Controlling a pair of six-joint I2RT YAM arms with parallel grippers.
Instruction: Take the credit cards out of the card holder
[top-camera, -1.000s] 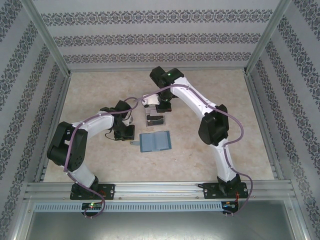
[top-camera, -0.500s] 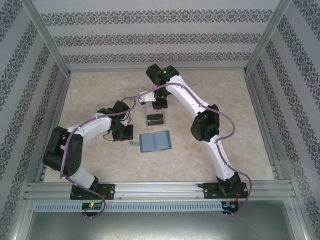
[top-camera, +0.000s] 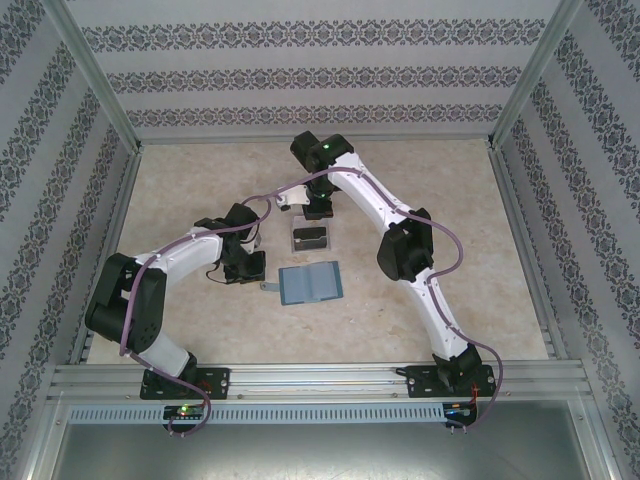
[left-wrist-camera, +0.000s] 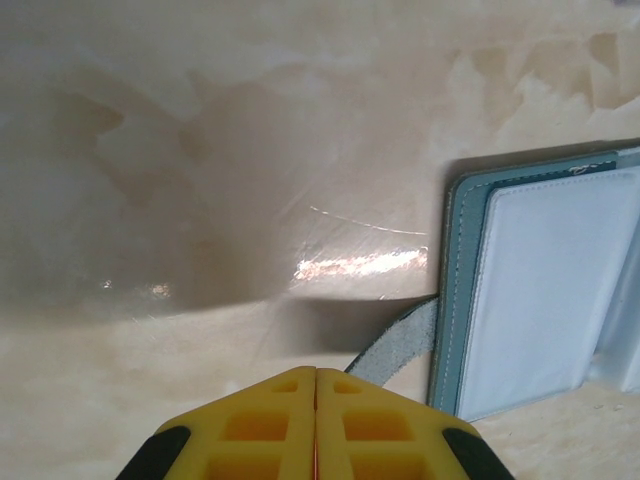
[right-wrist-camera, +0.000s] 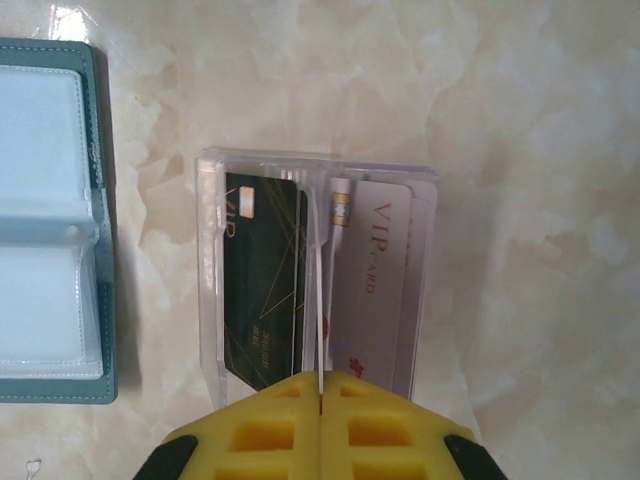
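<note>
Beyond right jaws, credit cards (right-wrist-camera: 265, 290) in tray (right-wrist-camera: 315, 166)

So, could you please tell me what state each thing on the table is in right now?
card holder: open, lying flat, visible pockets look empty.
clear tray: holding two cards.
dark card: in the tray, on one side of its divider.
pale card: in the tray, on the other side.
left gripper: shut, holding nothing.
right gripper: shut, holding a card edge-on, by the tray.
</note>
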